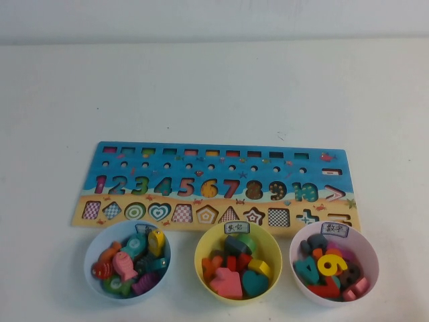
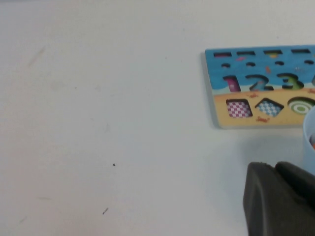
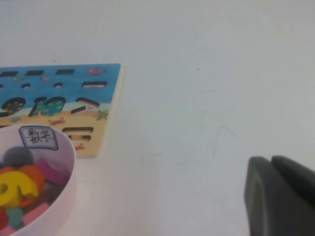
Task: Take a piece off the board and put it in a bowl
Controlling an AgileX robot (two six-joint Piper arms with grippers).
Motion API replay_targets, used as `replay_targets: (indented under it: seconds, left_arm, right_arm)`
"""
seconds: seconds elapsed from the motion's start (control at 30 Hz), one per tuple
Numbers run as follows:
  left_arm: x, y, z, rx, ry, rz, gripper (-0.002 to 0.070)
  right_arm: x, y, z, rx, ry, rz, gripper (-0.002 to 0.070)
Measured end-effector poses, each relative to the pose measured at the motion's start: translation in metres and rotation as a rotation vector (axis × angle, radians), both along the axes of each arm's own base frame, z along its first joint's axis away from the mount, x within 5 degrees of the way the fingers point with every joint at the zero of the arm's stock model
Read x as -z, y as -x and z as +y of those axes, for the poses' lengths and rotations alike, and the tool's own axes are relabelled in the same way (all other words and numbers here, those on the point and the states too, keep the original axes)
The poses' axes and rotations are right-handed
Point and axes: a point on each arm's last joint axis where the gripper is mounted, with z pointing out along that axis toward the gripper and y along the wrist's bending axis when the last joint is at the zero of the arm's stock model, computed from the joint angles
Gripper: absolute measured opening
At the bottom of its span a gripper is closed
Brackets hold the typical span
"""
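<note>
The left gripper (image 2: 281, 169) hung over bare white table (image 2: 108, 123) off the board's left end, its dark fingers (image 2: 263, 196) pressed together with nothing between them. The right gripper (image 3: 275, 164) hung over bare table to the right of the pale pink bowl (image 3: 66, 196); its two dark fingers (image 3: 263, 196) met with only a thin seam between them, and they held nothing. Neither gripper showed in the high view. The board (image 1: 214, 184) lay flat across the middle of the table, its long side running left to right, with number cutouts along its centre and patterned shape cutouts along the sandy strip nearest the robot. Three bowls stood in a row on the robot's side of it, just at its near edge. The pale blue bowl (image 1: 94, 272) stood at the left, and the yellow fish piece (image 1: 156, 242) rested inside it near its right rim, leaning on a heap of other fish pieces, among them a pink fish (image 1: 125, 265). The yellow bowl (image 1: 268, 249) in the middle held coloured shapes, and the pale pink bowl at the right held number pieces, a yellow 6 (image 1: 331, 263) on top.
</note>
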Motion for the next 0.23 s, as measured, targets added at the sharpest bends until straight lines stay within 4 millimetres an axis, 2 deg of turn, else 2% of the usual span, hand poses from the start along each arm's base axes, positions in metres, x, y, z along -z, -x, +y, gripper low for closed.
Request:
replay_targets:
  seconds: [0.23]
  left_arm:
    - [0.0024, 0.0008, -0.0013, 0.023, -0.028, 0.025, -0.0003]
  right_arm:
    - [0.0000, 0.0000, 0.0000, 0.000, 0.000, 0.000, -0.0017]
